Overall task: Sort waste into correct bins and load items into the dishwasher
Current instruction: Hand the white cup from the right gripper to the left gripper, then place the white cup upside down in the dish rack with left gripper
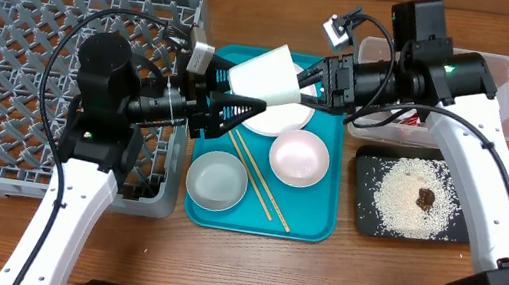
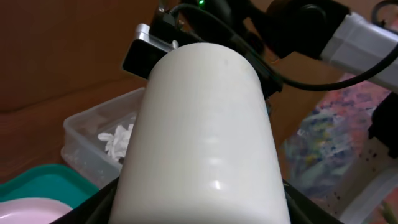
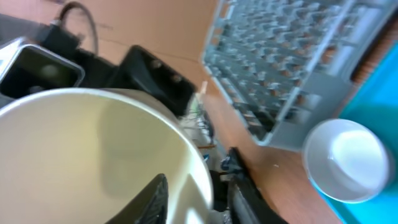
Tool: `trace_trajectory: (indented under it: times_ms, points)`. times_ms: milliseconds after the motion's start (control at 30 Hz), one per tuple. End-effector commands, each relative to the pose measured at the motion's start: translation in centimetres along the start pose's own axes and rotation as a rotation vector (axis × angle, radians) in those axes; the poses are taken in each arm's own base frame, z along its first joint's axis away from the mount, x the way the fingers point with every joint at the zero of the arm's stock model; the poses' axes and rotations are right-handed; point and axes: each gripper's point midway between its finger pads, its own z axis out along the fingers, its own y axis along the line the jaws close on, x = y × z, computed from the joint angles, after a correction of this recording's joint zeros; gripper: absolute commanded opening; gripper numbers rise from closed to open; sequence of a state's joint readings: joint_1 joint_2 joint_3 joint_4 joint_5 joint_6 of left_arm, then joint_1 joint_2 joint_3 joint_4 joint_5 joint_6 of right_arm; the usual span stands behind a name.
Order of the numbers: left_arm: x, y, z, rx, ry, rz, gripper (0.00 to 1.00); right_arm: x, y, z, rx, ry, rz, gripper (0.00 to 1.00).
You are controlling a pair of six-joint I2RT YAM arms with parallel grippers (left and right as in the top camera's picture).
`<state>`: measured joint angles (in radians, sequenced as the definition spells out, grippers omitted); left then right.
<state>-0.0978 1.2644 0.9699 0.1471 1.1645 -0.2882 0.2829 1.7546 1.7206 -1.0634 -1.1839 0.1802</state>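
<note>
— Where do we see the small white round cup?
— Tilted above the flat teal plastic tray, between both arms. Our right gripper straddles its rim, jaws apart. Our left gripper flanks its base, clamped on it.

The dish rack lies left of the serving tray, the cup above that tray; rightward, the tub sits behind the shallow tray.

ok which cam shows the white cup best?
Overhead. It shows the whole white cup lying sideways above the teal tray, between the left gripper and the right gripper. Left wrist shows only its outer wall, filling the middle of the frame. Right wrist shows only the rim and inside, blurred.
</note>
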Motion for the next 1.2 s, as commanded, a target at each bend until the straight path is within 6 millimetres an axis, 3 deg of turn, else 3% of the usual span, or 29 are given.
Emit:
trace_trajectory:
  times_ms: [0, 200, 367, 433, 467, 500, 667, 733, 833, 1167]
  points:
    - [-0.2, 2.7, -0.4, -0.149, -0.013, 0.040, 0.45, -0.8, -5.1, -1.2, 0.303, -0.077, 0.098, 0.39]
    - [0.8, 5.3, -1.5, -0.286, 0.009, 0.000, 0.38, -1.1, -11.7, -6.4, 0.684, -0.202, 0.241, 0.47]
    - [3.4, 9.5, -5.6, -0.568, 0.064, -0.153, 0.33, -0.1, -14.2, -11.4, 0.849, -0.254, 0.339, 0.47]
    - [4.9, 11.0, -8.4, -0.728, 0.112, -0.227, 0.32, 0.6, -14.7, -14.1, 0.943, -0.285, 0.375, 0.47]
    - [6.1, 11.7, -11.4, -0.877, 0.173, -0.280, 0.30, 1.1, -14.9, -16.7, 1.029, -0.319, 0.399, 0.47]
    - [6.6, 11.9, -12.9, -0.948, 0.202, -0.305, 0.29, 1.5, -14.9, -18.1, 1.077, -0.340, 0.408, 0.47]
    - [9.0, 11.3, -21.5, -1.319, 0.358, -0.456, 0.22, 3.3, -14.3, -23.4, 1.189, -0.420, 0.451, 0.48]
    - [9.7, 10.8, -24.1, -1.423, 0.398, -0.496, 0.22, 3.9, -14.1, -24.7, 1.194, -0.447, 0.481, 0.48]
    - [10.4, 10.5, -26.2, -1.502, 0.423, -0.532, 0.22, 4.7, -14.2, -26.0, 1.199, -0.467, 0.521, 0.48]
    - [12.4, 11.4, -27.6, -1.554, 0.502, -0.596, 0.27, 5.1, -14.3, -26.1, 1.193, -0.459, 0.540, 0.48]
